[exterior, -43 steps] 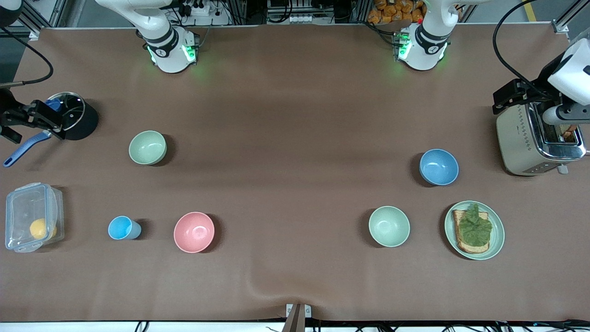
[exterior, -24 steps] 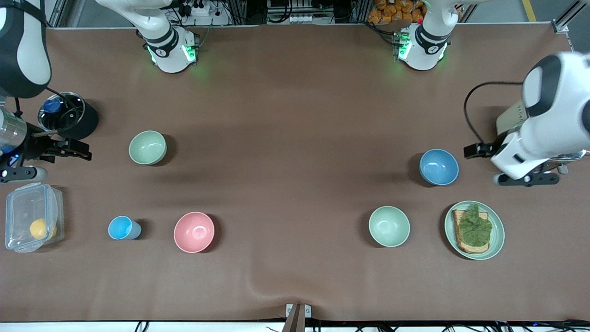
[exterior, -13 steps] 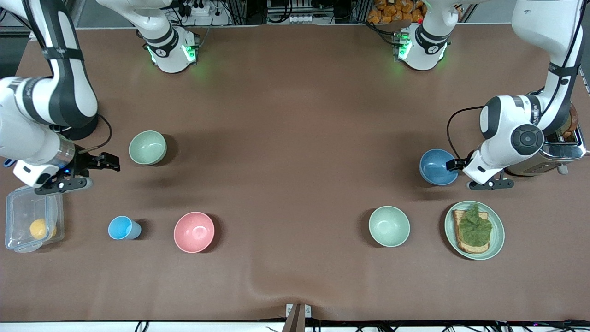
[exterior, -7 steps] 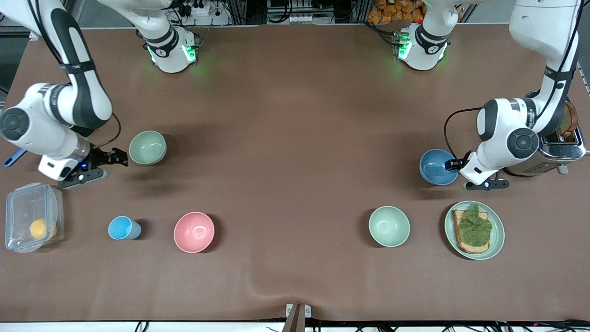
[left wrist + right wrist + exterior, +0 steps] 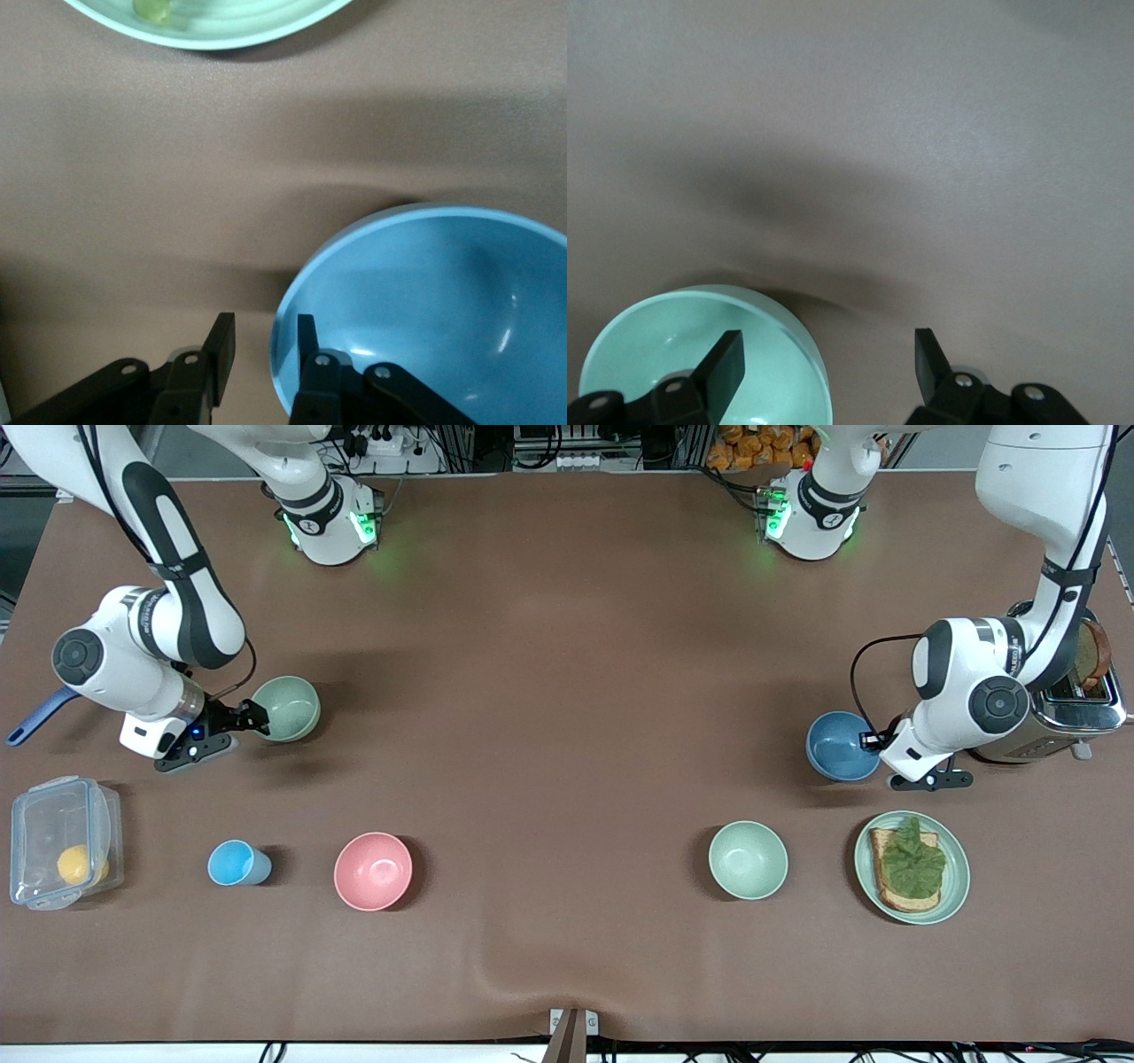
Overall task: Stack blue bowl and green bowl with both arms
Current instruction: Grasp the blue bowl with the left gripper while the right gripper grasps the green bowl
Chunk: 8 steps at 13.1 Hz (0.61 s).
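The blue bowl (image 5: pixel 837 746) stands on the table toward the left arm's end. My left gripper (image 5: pixel 873 740) is open at its rim. In the left wrist view the left gripper (image 5: pixel 264 329) straddles the blue bowl's (image 5: pixel 425 301) rim, one finger inside and one outside, not clamped. The sage-green bowl (image 5: pixel 291 707) stands toward the right arm's end. My right gripper (image 5: pixel 255 716) is open at its rim. In the right wrist view the right gripper (image 5: pixel 827 345) is wide open, with one finger inside the green bowl (image 5: pixel 664 354) and one outside.
A paler mint bowl (image 5: pixel 748 859) and a plate with toast (image 5: pixel 952 899) lie nearer the camera than the blue bowl; the plate's rim shows in the left wrist view (image 5: pixel 213 34). A toaster (image 5: pixel 1076 713) stands beside the left arm. A pink bowl (image 5: pixel 373 871), blue cup (image 5: pixel 235 863) and clear box (image 5: pixel 62 852) lie nearer the camera.
Both arms swung in from the table's ends and came down, the left gripper to the blue bowl's rim, the right gripper to the green bowl's rim. The bowls have not moved.
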Motion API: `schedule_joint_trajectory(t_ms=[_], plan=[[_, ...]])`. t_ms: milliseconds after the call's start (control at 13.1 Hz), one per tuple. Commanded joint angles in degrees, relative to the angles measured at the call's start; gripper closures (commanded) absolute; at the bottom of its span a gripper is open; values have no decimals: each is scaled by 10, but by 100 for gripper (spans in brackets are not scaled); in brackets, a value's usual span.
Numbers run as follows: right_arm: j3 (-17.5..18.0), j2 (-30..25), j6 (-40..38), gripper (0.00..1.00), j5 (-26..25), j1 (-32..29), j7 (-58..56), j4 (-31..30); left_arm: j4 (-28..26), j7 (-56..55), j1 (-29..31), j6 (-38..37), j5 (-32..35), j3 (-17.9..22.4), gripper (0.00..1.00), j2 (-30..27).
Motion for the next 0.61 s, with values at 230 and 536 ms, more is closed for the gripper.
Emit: schedule_joint_trajectory(t_ms=[230,536], plan=[[8,17,23,30,12,-25,-40,-17,0,-6,-4,2,-12,0,100,0],[8,21,21,60,12,-29,-40,-23,7,3,-2,0,-12,-1,100,-5]])
